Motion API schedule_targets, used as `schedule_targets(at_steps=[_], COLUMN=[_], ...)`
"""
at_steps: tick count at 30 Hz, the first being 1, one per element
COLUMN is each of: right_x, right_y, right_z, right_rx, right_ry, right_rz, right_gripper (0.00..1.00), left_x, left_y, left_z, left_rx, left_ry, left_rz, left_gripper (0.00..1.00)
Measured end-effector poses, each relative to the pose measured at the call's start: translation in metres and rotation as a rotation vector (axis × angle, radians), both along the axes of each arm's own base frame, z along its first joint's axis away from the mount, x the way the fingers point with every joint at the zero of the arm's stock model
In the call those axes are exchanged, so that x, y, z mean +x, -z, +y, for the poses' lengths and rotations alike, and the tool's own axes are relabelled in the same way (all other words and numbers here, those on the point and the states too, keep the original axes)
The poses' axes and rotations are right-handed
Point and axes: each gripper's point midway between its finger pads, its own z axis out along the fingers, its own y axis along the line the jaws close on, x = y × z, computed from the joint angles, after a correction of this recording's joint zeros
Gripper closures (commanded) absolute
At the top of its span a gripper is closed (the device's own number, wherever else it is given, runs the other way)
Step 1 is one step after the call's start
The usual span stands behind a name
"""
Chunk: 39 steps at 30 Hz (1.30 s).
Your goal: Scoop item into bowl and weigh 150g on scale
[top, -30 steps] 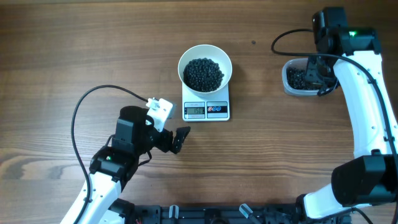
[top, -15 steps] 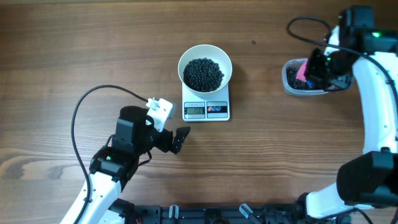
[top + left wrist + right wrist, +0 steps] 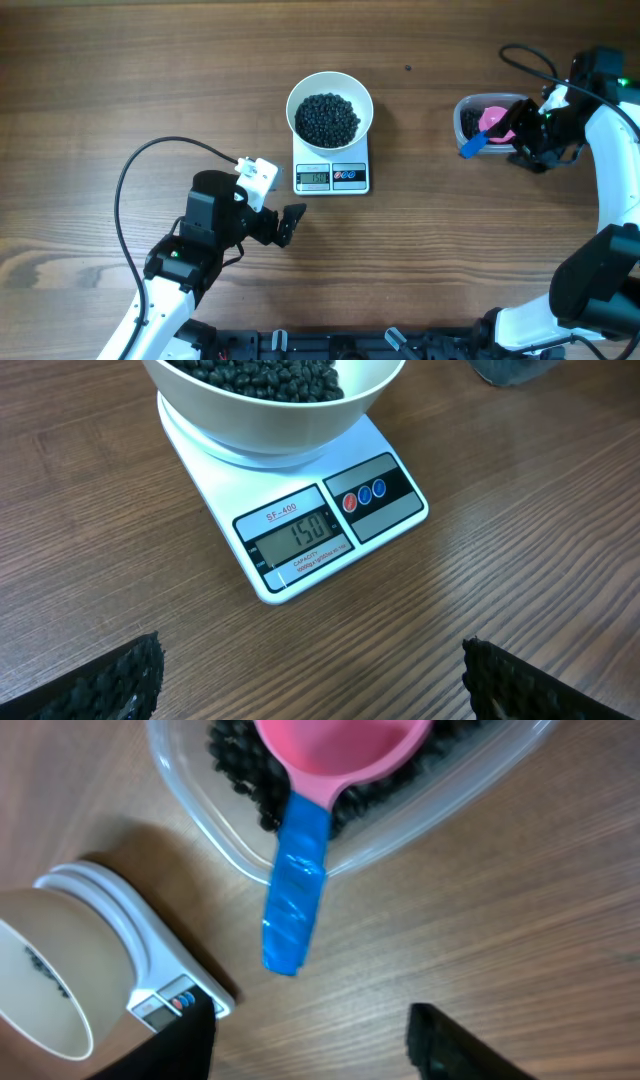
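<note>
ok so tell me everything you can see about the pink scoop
The scoop has a smooth pink plastic-looking cup, empty as far as it shows, and a straight handle wrapped in glossy blue tape. The cup lies open side up on the black beans inside the clear tub. The handle leans across the tub's rim and juts out over the table, toward the scale. The right gripper stands open above the scoop, not touching it.

Overhead: fixed high, straight down on the whole wooden table (image 3: 120, 60) | Left wrist: low, close, slanting forward at scale (image 3: 300, 530) front and bowl (image 3: 270, 430) underside | Right wrist: close, tilted down over clear tub (image 3: 200, 810) and pink scoop (image 3: 340, 745) | Shared: scale and bowl in all three; tub in overhead and right wrist
</note>
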Motion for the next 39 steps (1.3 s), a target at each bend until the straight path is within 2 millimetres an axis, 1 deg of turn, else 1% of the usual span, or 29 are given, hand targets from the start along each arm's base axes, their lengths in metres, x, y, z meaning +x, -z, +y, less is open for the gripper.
schedule_targets(at_steps=[2,4,6,7,8,10,11,12,15,16,17,18,19,22,25,27,29,31,33,34,35,36,37,38,39], right_x=[-0.006,-0.005,-0.001,0.005,0.008,0.011,0.009,-0.002,-0.031,-0.032,-0.043,-0.047,-0.049,-0.050,-0.047,-0.044,-0.045,-0.042,-0.034,-0.024,-0.015,-0.013,-0.017,-0.022,-0.031], right_y=[0.001,0.001,0.000,-0.009,-0.021,-0.058,-0.078,-0.115,-0.173,-0.175,-0.190,-0.197,-0.199,-0.200,-0.198,-0.189,-0.175,-0.174,-0.182,-0.195,-0.213,-0.228,-0.241,-0.248,-0.253], right_z=[0.000,-0.001,-0.002,-0.004,-0.005,-0.005,-0.004,-0.001,0.007,0.007,0.010,0.011,0.012,0.012,0.011,0.010,0.011,0.005,-0.010,-0.019,-0.028,-0.034,-0.038,-0.039,-0.040], right_rx=[-0.003,-0.007,-0.014,-0.027,-0.041,-0.075,-0.089,-0.118,-0.165,-0.166,-0.179,-0.185,-0.188,-0.180,-0.144,-0.109,-0.089,-0.115,-0.191,-0.249,-0.320,-0.387,-0.452,-0.482,-0.518], right_ry=[0.008,0.008,0.009,0.010,0.013,0.020,0.024,0.027,0.031,0.034,0.034,0.034,0.034,0.050,0.107,0.157,0.173,0.189,0.221,0.225,0.222,0.217,0.223,0.228,0.243], right_rz=[0.027,0.025,0.002,-0.050,-0.105,-0.241,-0.304,-0.421,-0.604,-0.613,-0.665,-0.689,-0.699,-0.699,-0.677,-0.629,-0.557,-0.555,-0.608,-0.682,-0.782,-0.864,-0.943,-0.994,-1.059], right_gripper=[0.33,0.33,0.33,0.32,0.30,0.29,0.29,0.28,0.26,0.26,0.26,0.17,0.00,0.00,0.00,0.00,0.00,0.00,0.00,0.00,0.00,0.00,0.00,0.00,0.00], left_x=[0.000,0.000,0.000,0.000,0.000,0.000,0.000,0.000,0.000,0.000,0.000,0.000,0.000,0.000,0.000,0.000,0.000,0.000,0.000,0.000,0.000,0.000,0.000,0.000,0.000], left_y=[0.000,0.000,0.000,0.000,0.000,0.000,0.000,0.000,0.000,0.000,0.000,0.000,0.000,0.000,0.000,0.000,0.000,0.000,0.000,0.000,0.000,0.000,0.000,0.000,0.000], left_z=[0.000,0.000,0.000,0.000,0.000,0.000,0.000,0.000,0.000,0.000,0.000,0.000,0.000,0.000,0.000,0.000,0.000,0.000,0.000,0.000,0.000,0.000,0.000,0.000,0.000], left_rx=[0.000,0.000,0.000,0.000,0.000,0.000,0.000,0.000,0.000,0.000,0.000,0.000,0.000,0.000,0.000,0.000,0.000,0.000,0.000,0.000,0.000,0.000,0.000,0.000,0.000], left_ry=[0.000,0.000,0.000,0.000,0.000,0.000,0.000,0.000,0.000,0.000,0.000,0.000,0.000,0.000,0.000,0.000,0.000,0.000,0.000,0.000,0.000,0.000,0.000,0.000,0.000], left_rz=[0.000,0.000,0.000,0.000,0.000,0.000,0.000,0.000,0.001,0.001,0.000,0.000,0.000,0.000,0.000,0.000,0.000,0.000,0.000,0.001,0.000,0.000,0.001,0.001,0.001], left_gripper=[0.00,0.00,0.00,0.00,0.00,0.00,0.00,0.00,0.00,0.00,0.00,0.00,0.00,0.00,0.00,0.00,0.00,0.00,0.00,0.00,0.00,0.00,0.00,0.00,0.00])
